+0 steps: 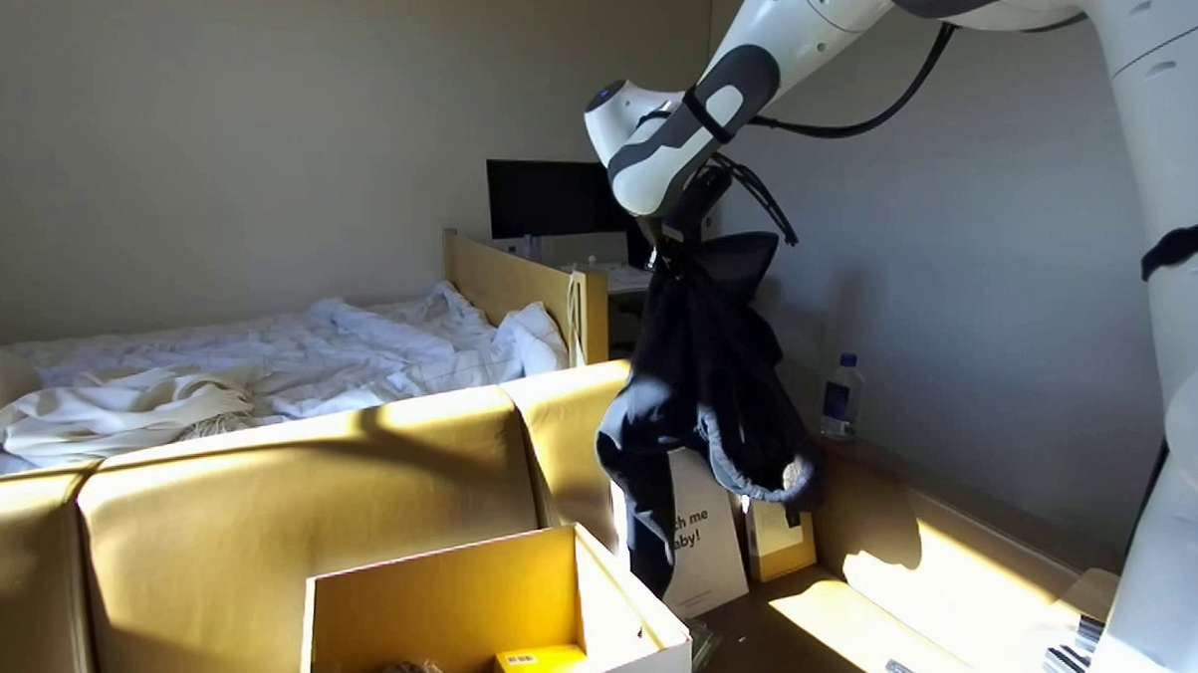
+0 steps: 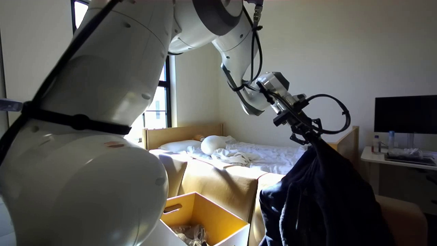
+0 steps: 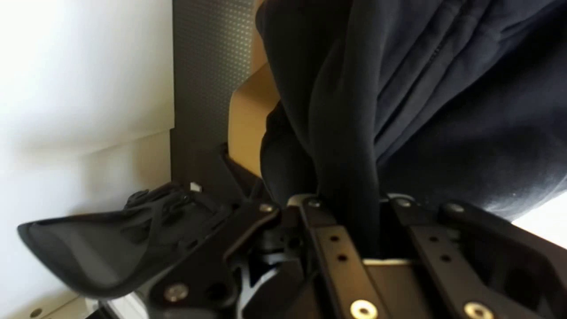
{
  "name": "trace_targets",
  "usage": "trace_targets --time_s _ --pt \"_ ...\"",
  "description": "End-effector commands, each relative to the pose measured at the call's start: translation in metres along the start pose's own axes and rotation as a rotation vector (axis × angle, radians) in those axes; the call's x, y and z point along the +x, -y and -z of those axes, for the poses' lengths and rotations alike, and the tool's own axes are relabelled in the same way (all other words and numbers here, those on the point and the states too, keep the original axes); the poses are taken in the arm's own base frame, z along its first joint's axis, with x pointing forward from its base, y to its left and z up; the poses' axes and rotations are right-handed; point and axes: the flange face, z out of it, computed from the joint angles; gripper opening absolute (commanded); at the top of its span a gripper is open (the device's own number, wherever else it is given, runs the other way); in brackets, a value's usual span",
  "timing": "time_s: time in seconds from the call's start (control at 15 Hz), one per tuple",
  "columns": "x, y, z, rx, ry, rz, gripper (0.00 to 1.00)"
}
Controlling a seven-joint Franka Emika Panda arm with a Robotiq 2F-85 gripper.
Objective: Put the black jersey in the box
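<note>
The black jersey (image 1: 695, 373) hangs in folds from my gripper (image 1: 668, 256), with its lower sleeve dangling just past the box's far right corner. It also hangs from the gripper (image 2: 305, 136) as a dark mass (image 2: 327, 198) in an exterior view. In the wrist view, the jersey (image 3: 390, 88) is bunched between the two fingers of the gripper (image 3: 350, 201), which are shut on it. The fingertips are partly hidden by cloth. The box (image 1: 608, 595) is white outside and yellow-brown inside, open at the top. It also shows low in an exterior view (image 2: 218, 222), left of the jersey.
A yellow packet (image 1: 539, 667) and crumpled clear plastic (image 2: 191, 234) lie in the box. The tan sofa backrest (image 1: 306, 496) stands behind it. A white card (image 1: 706, 542), a small yellow box (image 1: 777, 539) and a water bottle (image 1: 842, 398) stand near the jersey.
</note>
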Motion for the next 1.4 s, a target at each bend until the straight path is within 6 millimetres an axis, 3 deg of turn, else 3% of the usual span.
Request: trace_targets --time_s 0.0,0.13,0.53,0.93,1.13,1.33 --pt "0.028 0.001 0.07 -0.158 -0.046 0.052 0.06" --pt "0.043 0.019 0.101 -0.19 -0.059 0.051 0.05" --pt "0.083 0.088 0.153 -0.17 -0.117 0.103 0.05" --pt "0.1 0.084 0.245 -0.264 -0.219 0.05 0.05" --pt "0.094 0.078 0.292 -0.286 -0.265 0.022 0.05" --pt "0.086 0.088 0.341 -0.318 -0.343 0.037 0.05"
